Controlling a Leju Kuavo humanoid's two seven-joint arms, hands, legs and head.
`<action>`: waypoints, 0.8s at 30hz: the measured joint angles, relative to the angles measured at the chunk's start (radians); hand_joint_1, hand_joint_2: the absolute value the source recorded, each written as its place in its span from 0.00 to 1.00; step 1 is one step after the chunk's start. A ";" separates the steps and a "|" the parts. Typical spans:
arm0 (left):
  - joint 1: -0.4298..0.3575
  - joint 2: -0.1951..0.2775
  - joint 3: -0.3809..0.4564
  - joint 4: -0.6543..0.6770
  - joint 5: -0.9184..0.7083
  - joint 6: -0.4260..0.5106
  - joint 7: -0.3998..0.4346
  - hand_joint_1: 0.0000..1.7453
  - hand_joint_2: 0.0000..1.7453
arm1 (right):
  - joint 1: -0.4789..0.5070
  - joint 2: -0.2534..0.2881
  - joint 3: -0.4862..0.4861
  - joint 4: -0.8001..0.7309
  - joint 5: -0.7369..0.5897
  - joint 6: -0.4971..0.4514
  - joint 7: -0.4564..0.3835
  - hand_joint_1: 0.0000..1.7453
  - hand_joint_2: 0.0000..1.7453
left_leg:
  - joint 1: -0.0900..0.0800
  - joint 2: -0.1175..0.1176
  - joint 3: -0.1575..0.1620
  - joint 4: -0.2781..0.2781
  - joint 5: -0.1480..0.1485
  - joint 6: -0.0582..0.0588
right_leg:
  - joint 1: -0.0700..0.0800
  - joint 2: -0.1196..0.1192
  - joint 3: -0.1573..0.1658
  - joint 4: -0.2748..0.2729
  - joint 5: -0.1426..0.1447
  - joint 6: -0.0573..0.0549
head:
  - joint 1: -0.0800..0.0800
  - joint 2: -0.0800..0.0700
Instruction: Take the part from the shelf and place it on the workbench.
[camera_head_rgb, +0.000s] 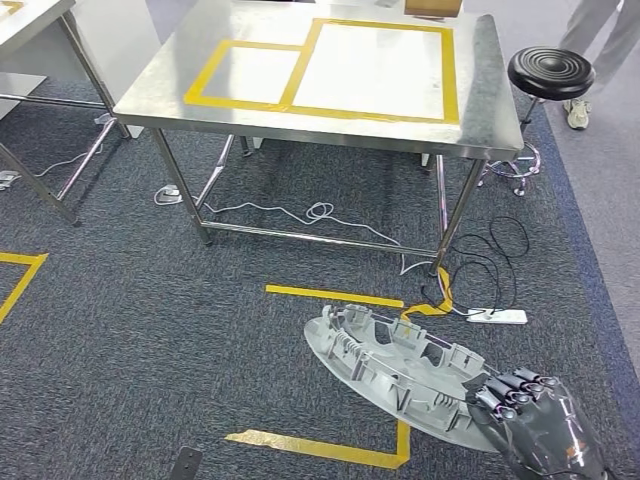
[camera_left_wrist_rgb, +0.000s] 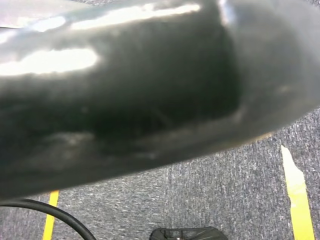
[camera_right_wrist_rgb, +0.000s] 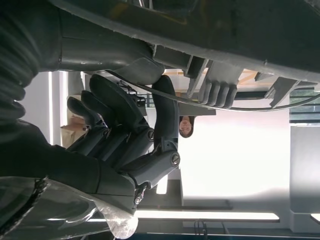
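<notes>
My right robot hand holds the grey plastic part tight; next I walk it to the table

Workbench stands ahead across the carpet, two taped rectangles side by side on its top. Stool off its right end. Cables on the floor under its right legs. Part held low, near right, in the right hand.

Steel workbench has two yellow tape rectangles stuck on top, side by side. It stands on grey carpet; under the workbench, loose cables and a white power strip.
</notes>
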 joint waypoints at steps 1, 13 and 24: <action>0.000 0.000 0.000 0.000 0.000 0.000 0.000 0.00 0.00 | 0.000 0.000 0.000 0.000 0.000 0.000 0.000 1.00 1.00 | 0.000 0.000 0.000 0.000 0.000 0.000 | 0.000 0.000 0.000 0.000 0.000 0.000 | 0.000 0.000; 0.000 0.000 0.002 0.000 -0.003 0.000 0.002 0.00 0.00 | 0.000 0.000 0.000 0.000 0.000 -0.001 0.000 1.00 1.00 | 0.000 0.000 -0.001 0.000 0.000 0.000 | 0.000 0.000 -0.001 0.000 0.000 0.000 | 0.000 0.000; -0.011 0.002 0.003 0.000 -0.059 -0.039 -0.001 0.00 0.00 | -0.223 -0.249 -0.438 0.038 -0.629 0.397 0.001 1.00 1.00 | -0.005 -0.001 -0.013 0.003 0.008 0.006 | -0.004 -0.001 -0.012 0.000 0.009 0.007 | 0.000 0.000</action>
